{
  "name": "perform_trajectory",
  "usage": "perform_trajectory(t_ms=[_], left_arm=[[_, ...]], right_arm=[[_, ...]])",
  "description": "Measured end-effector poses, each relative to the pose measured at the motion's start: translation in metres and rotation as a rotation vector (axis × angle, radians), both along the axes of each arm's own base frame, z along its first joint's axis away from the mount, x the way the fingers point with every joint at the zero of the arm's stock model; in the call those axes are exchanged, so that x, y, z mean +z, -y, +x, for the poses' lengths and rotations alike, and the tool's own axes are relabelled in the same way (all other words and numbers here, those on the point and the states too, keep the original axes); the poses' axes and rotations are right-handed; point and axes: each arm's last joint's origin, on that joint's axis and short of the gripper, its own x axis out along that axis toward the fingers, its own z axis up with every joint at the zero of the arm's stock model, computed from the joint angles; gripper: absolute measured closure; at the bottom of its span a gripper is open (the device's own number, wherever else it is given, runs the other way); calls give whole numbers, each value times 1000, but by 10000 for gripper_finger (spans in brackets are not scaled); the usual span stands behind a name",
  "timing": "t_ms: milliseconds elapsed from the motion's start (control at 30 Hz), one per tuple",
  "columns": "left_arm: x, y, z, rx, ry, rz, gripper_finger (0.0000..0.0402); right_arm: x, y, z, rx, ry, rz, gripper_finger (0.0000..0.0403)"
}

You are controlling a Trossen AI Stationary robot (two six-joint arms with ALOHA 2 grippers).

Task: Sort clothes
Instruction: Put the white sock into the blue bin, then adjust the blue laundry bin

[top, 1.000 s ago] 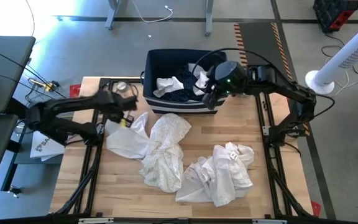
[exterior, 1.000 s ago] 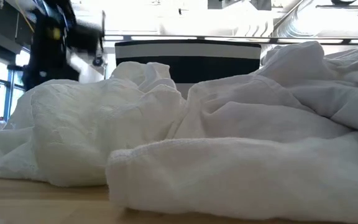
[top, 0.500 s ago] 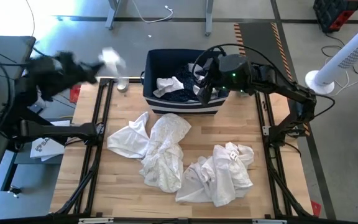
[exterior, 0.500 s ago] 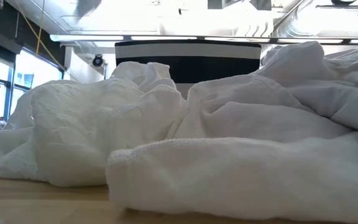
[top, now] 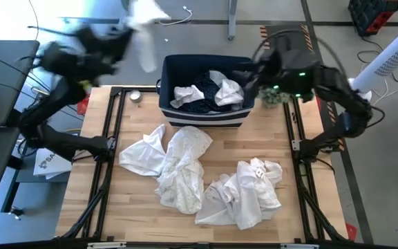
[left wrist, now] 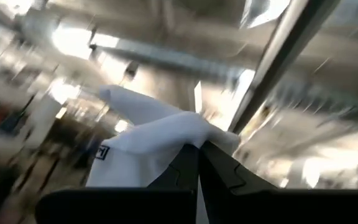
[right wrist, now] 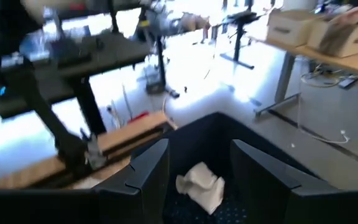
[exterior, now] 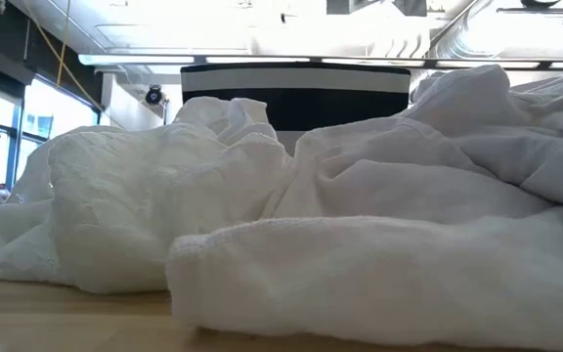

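My left gripper (top: pixel 131 29) is raised high beyond the table's far left corner, shut on a white garment (top: pixel 145 31), which also shows in the left wrist view (left wrist: pixel 145 146). My right gripper (top: pixel 249 73) is open and empty over the right rim of the navy bin (top: pixel 202 119), as the right wrist view (right wrist: pixel 194 177) shows. The bin holds white pieces (top: pixel 188 93) and dark cloth (top: pixel 202 105). Two heaps of white clothes (top: pixel 175 162) (top: pixel 244 190) lie on the table; they fill the low view (exterior: pixel 360 225). My left gripper pinches the white garment at a bunched fold (left wrist: pixel 213 138) between its two fingers. The garment is lifted clear of the table and hangs loose beyond the fingers. One layer or several, I cannot tell.
The striped bin stands at the table's far middle edge and shows behind the clothes in the low view (exterior: pixel 296 98). A small round object (top: pixel 135 96) lies at the far left of the table. Bare wood (top: pixel 133 200) lies at the near left.
My left gripper has swung up from the white heap at the table's left toward the far edge, carrying a white garment lifted clear. My right gripper has drawn nearly straight up from above the bin's right side.
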Motion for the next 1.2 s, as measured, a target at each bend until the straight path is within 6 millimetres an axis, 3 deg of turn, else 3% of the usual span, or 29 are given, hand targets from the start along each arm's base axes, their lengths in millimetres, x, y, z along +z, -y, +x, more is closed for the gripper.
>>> perform_trajectory(t_ms=[133, 233, 400, 500, 633, 867, 967, 1067, 1200], left_arm=[[-34, -31, 43, 31, -247, -106, 401], [-67, -53, 61, 80, -493, -198, 401], [-134, -79, 75, 214, -994, -436, 392], [-158, -88, 74, 235, -1171, -541, 366], [-161, -93, 73, 127, -1161, -585, 314], [-137, -82, 55, 114, -1041, -559, 237], [-129, -71, 43, 83, -1034, -553, 227], [-123, -51, 36, -15, -1067, -507, 231], [-132, -21, 37, -167, -1222, -465, 251]], right_arm=[[14, -2, -28, -47, 83, 18, 234], [20, -3, -45, -56, 124, 40, 234], [19, -5, -55, -70, 129, 95, 234], [16, -5, -56, -77, 113, 115, 234], [12, -4, -47, -79, 82, 117, 234], [-2, -1, -22, -71, -4, 120, 234], [-11, -2, -15, -38, -84, 142, 234], [-25, -3, -9, 115, -211, 241, 234], [-56, -6, 3, 308, -476, 428, 234]])
